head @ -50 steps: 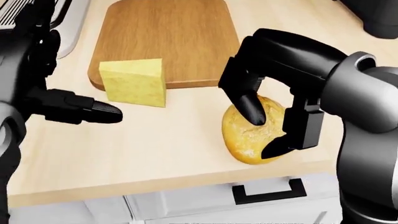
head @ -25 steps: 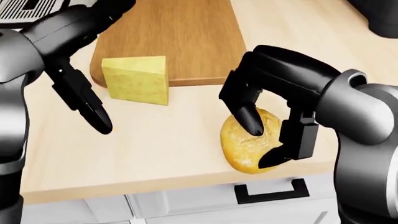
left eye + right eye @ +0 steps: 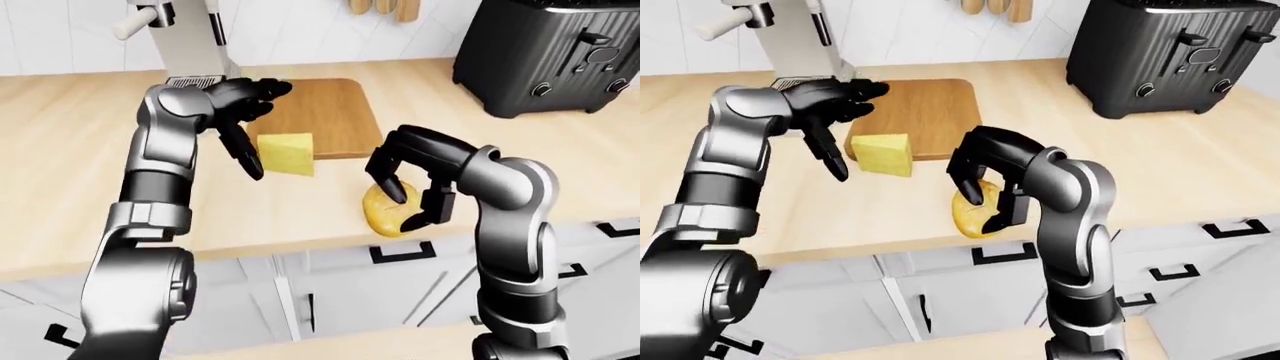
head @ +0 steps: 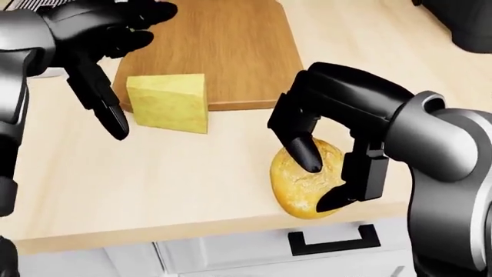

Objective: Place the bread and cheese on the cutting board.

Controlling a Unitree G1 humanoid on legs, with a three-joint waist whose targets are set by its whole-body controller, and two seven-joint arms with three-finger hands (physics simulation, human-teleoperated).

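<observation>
A flat brown wooden board (image 4: 211, 52) with round corners lies on the pale wood worktop (image 4: 154, 184). Everything else is placed from it.

The cheese (image 4: 169, 103) is a yellow wedge with smooth, flat faces. It stands at the board's lower left corner in the head view, partly on the board and partly on the worktop. The bread (image 4: 305, 183) is a round golden roll with a rough crust. It sits off the board, below its right corner and close to the worktop's edge.

The right hand (image 4: 327, 167) is shiny black, and its fingers (image 4: 301, 151) are curled round the bread, holding it from above. They hide the top of the roll.

The left hand (image 4: 100, 57) is just left of the cheese, not touching it. Its fingers are spread wide, with one long one pointing down.

Up and right of the board stands a black ribbed toaster (image 3: 545, 52). Up and left is a grey machine (image 3: 185, 37), cut off at the top.
</observation>
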